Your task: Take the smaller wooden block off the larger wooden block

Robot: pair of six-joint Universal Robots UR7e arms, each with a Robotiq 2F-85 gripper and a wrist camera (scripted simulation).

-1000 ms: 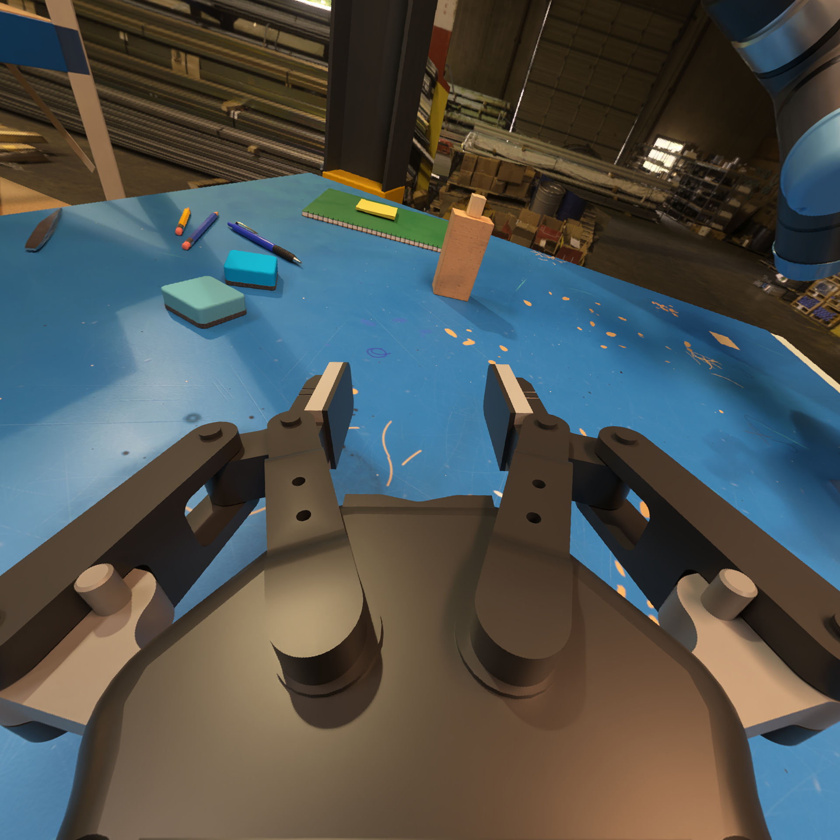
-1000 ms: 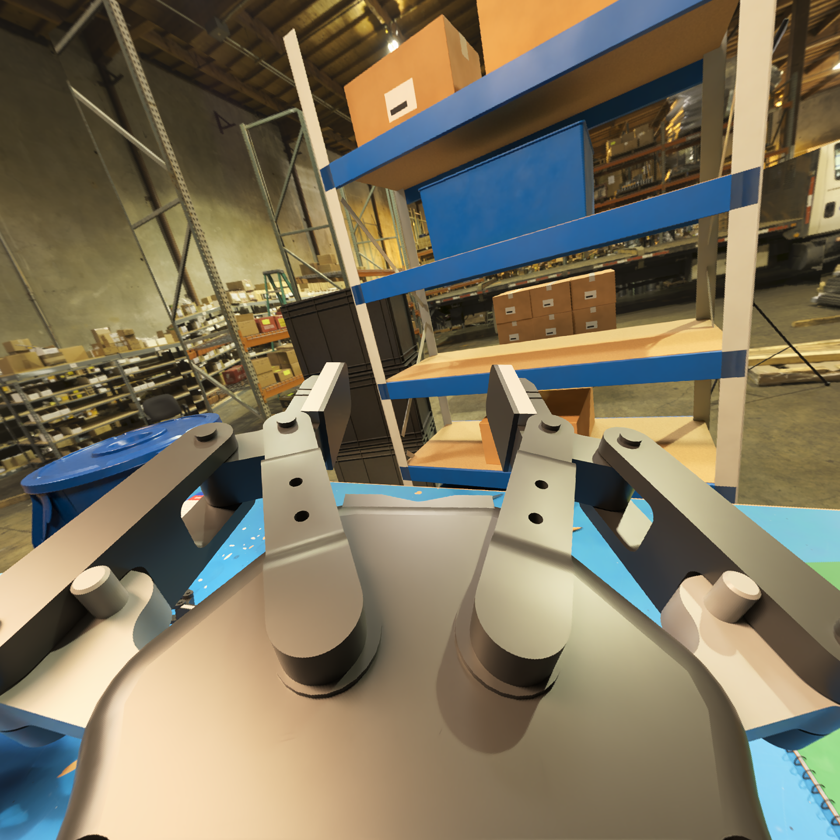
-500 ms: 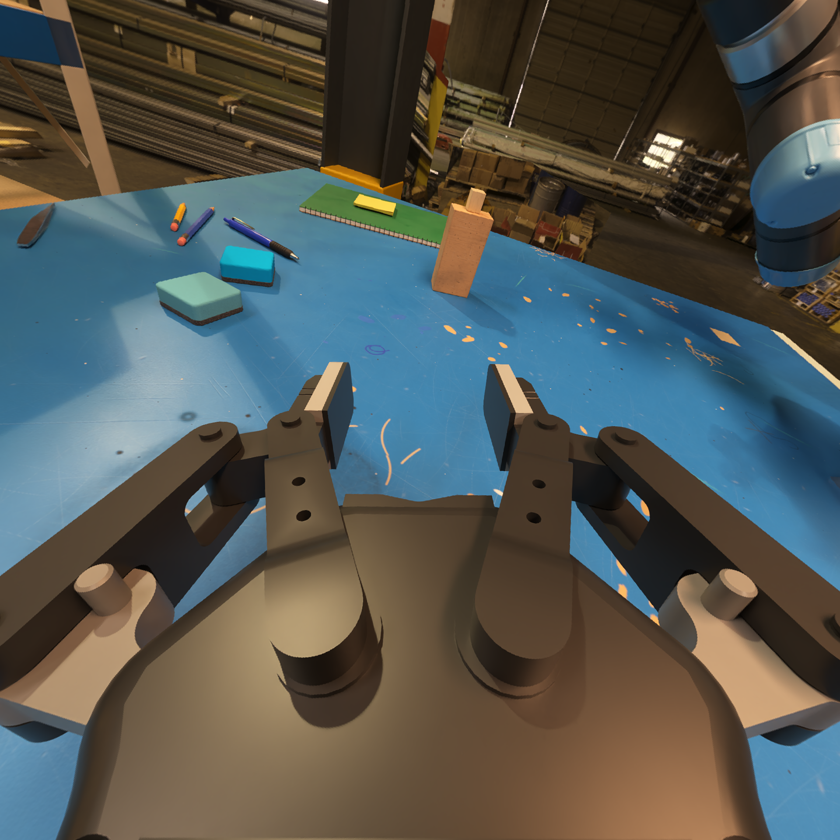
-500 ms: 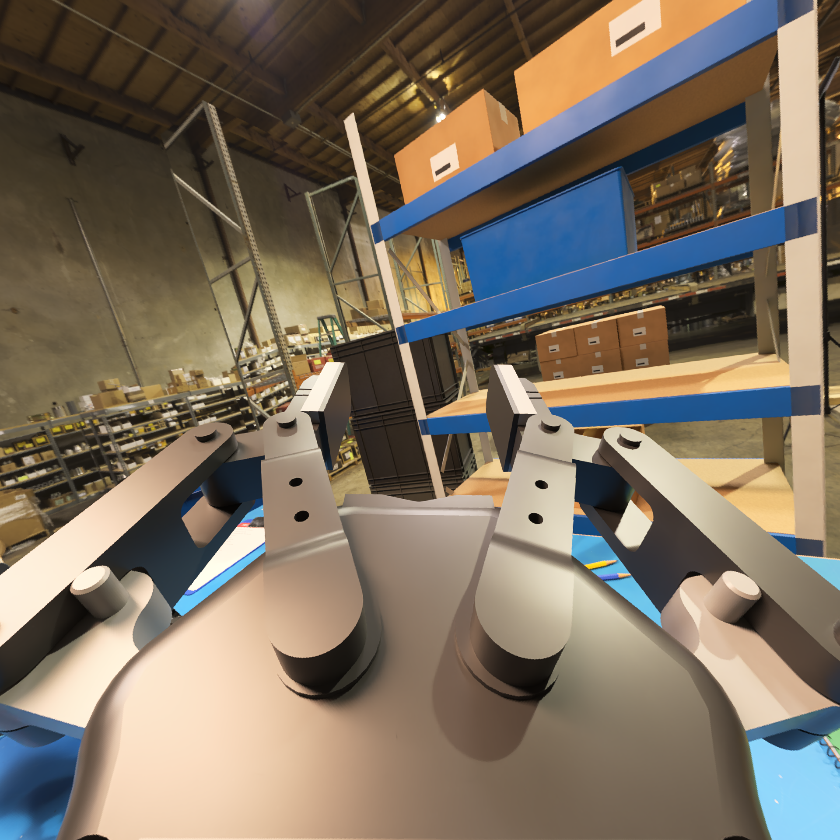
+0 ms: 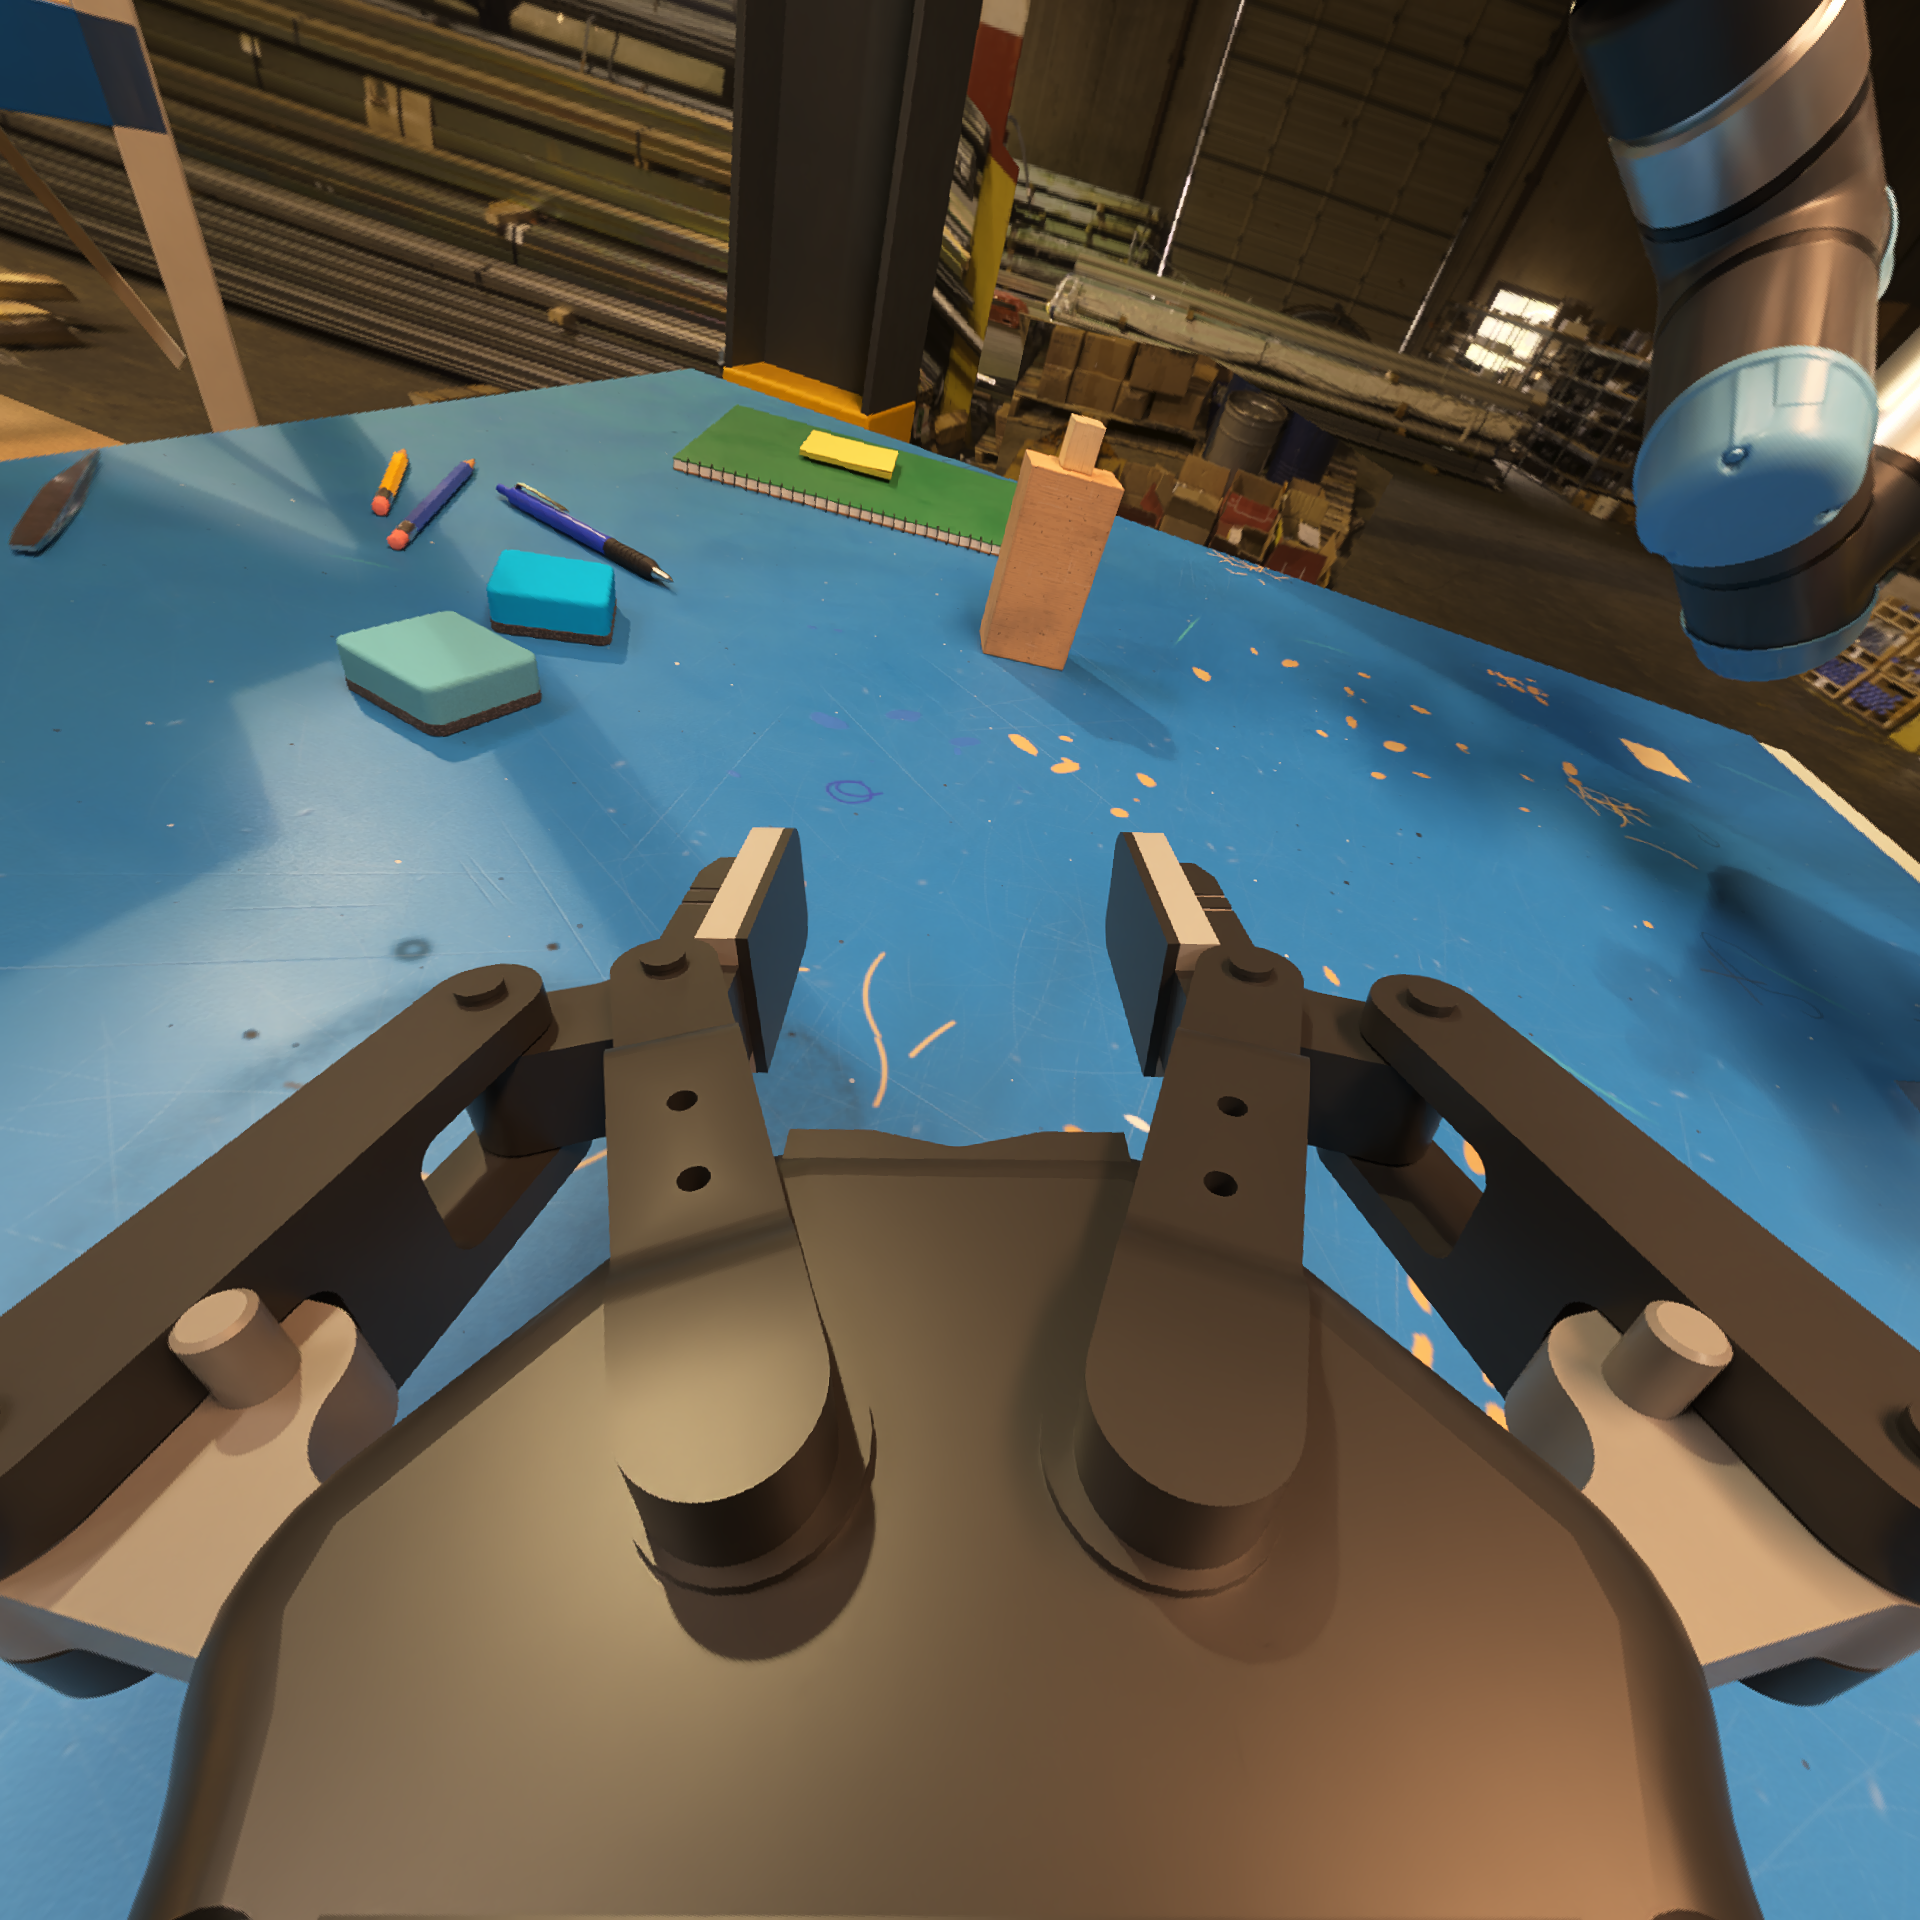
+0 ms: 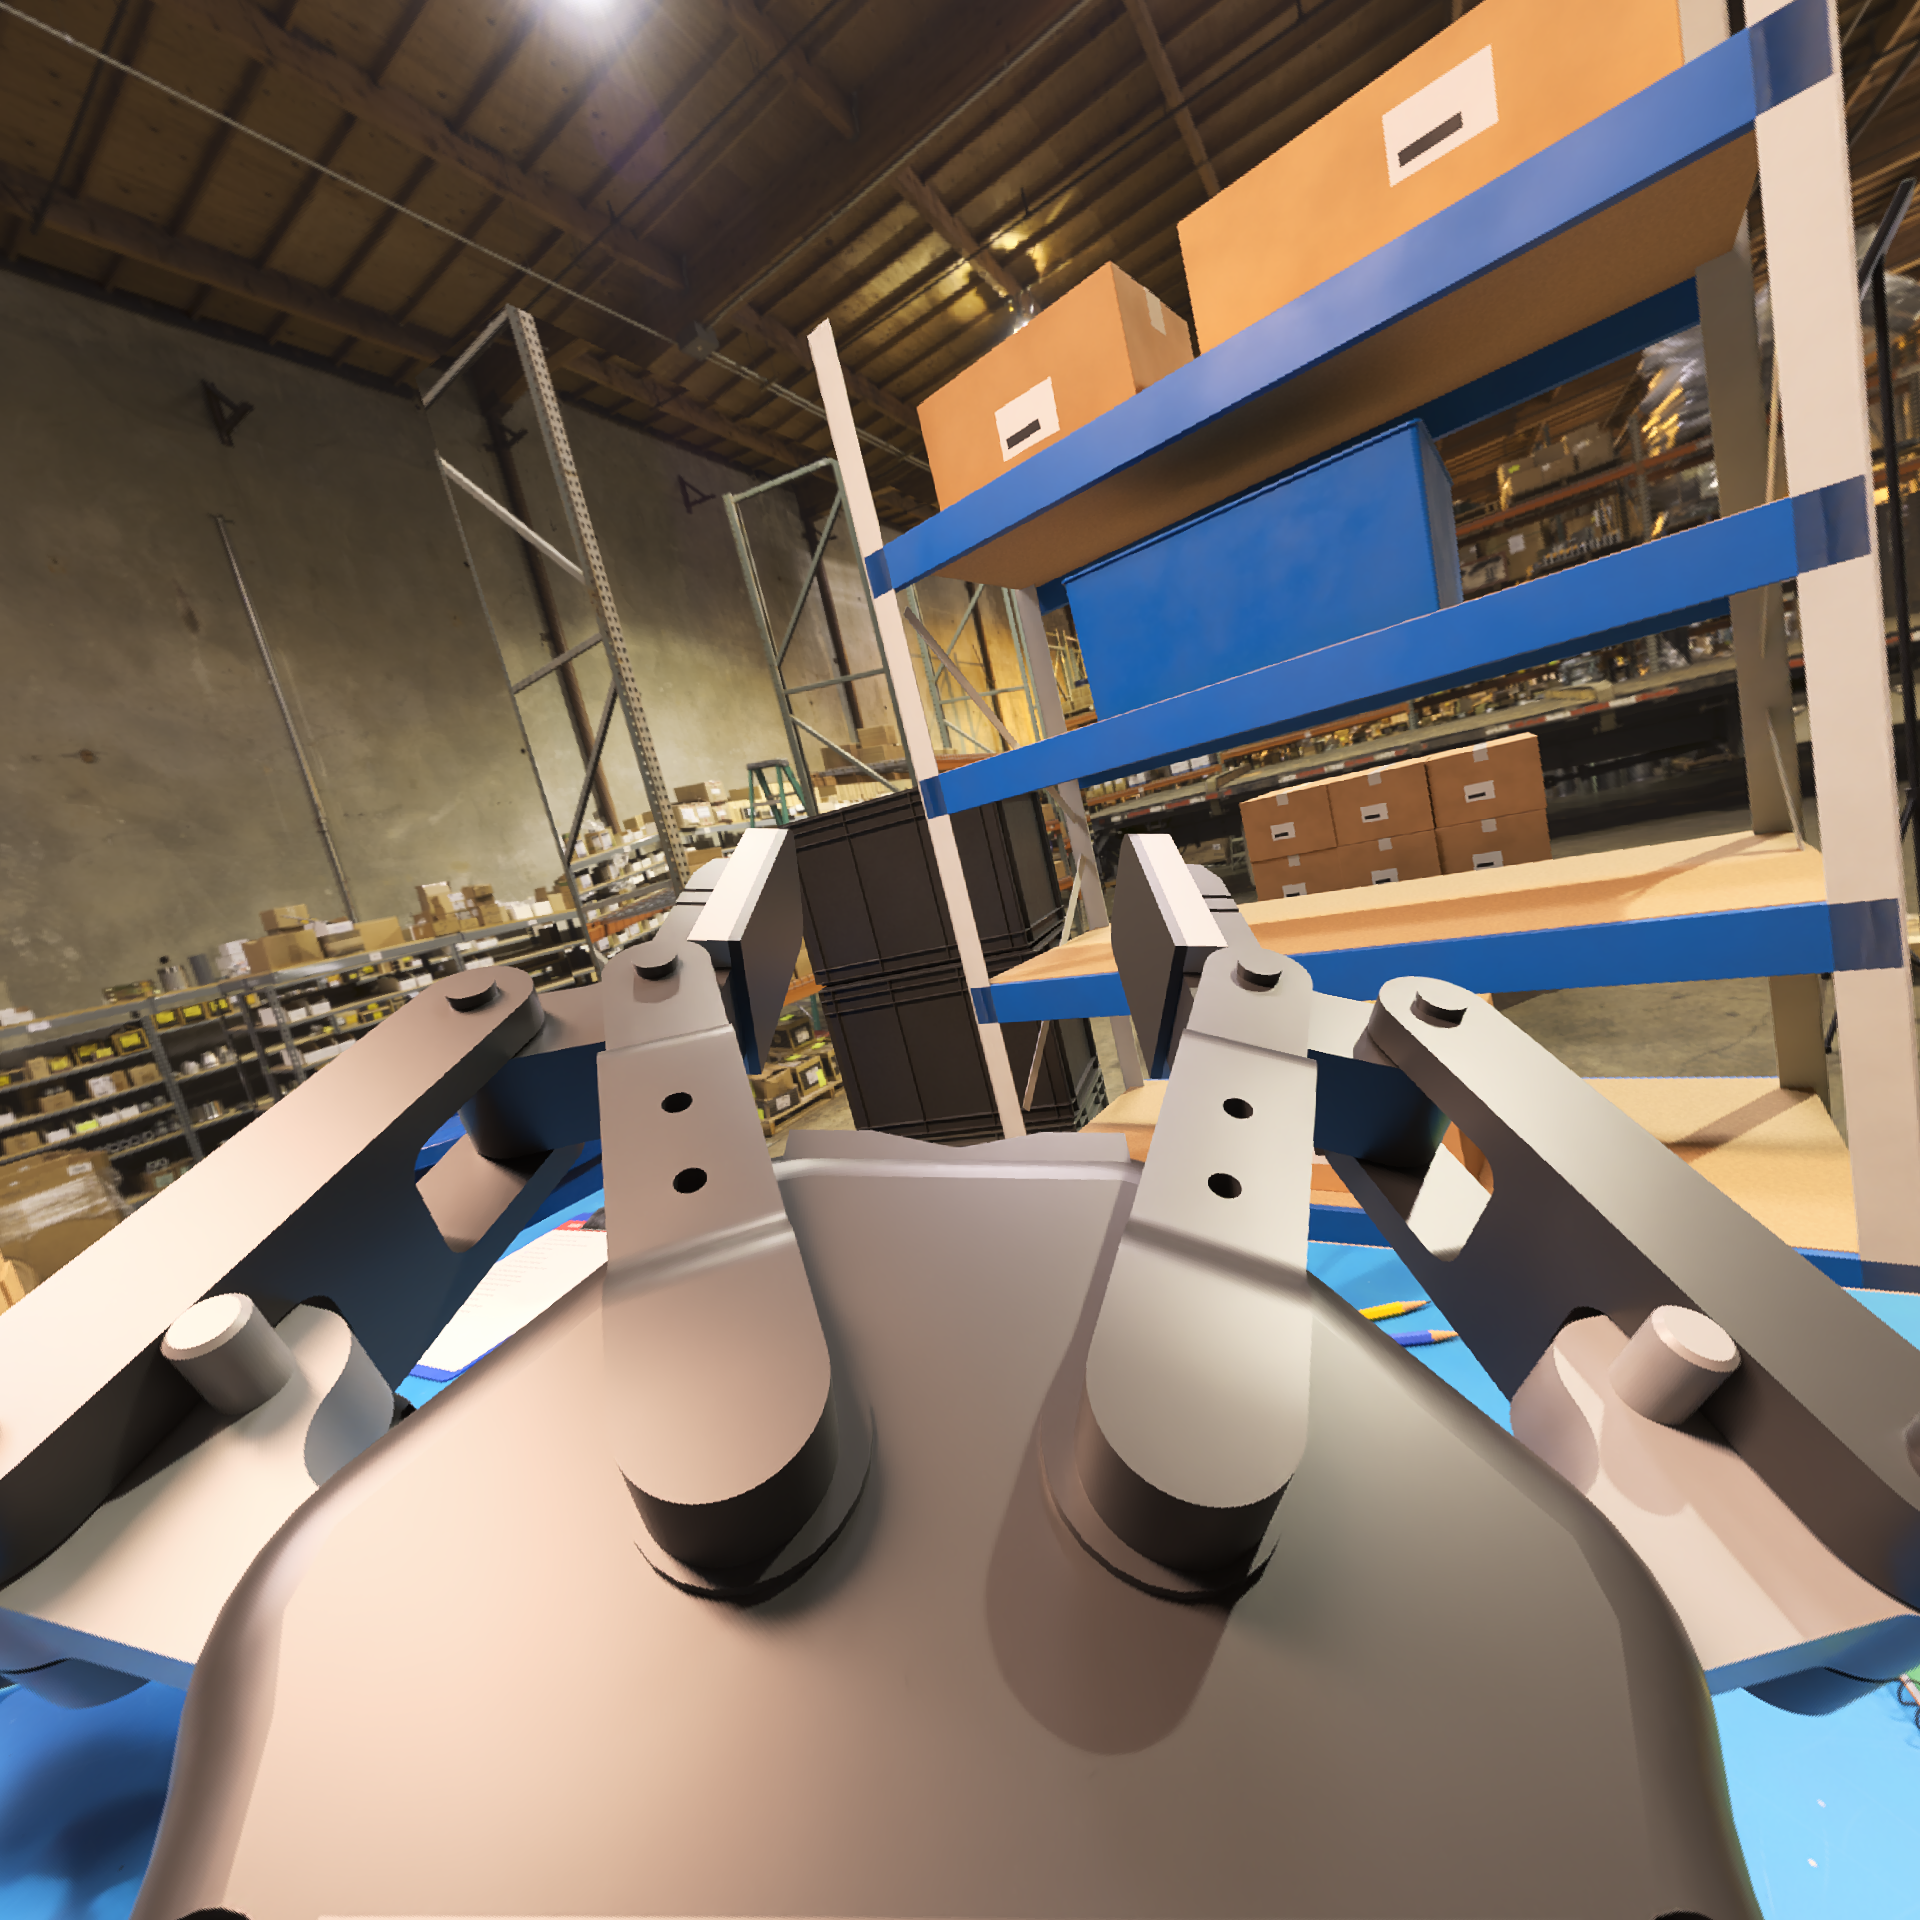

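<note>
Tilting upward, the right end effector [image 6: 954, 935] now faces shelving, while the left end effector [image 5: 954, 940] — like it agape and empty — points across the blue bench [image 5: 260, 894] at the small pale wooden block [image 5: 1081, 445] atop the tall upright wooden block [image 5: 1051, 561], well ahead.

Warm, dim warehouse light falls across the blue table [image 5: 1351, 935], where the tall block [image 5: 1047, 566] throws a soft shadow to the right and pale streaks of brightness cross the left side. The left gripper [image 5: 956, 935] sits in brownish shade. In the right wrist view a ceiling lamp [image 6: 587, 8] flares at the top edge, lighting the right gripper [image 6: 951, 930] pale grey. Both wide-angle frames are sharp, with straight lines bowing toward the edges.
</note>
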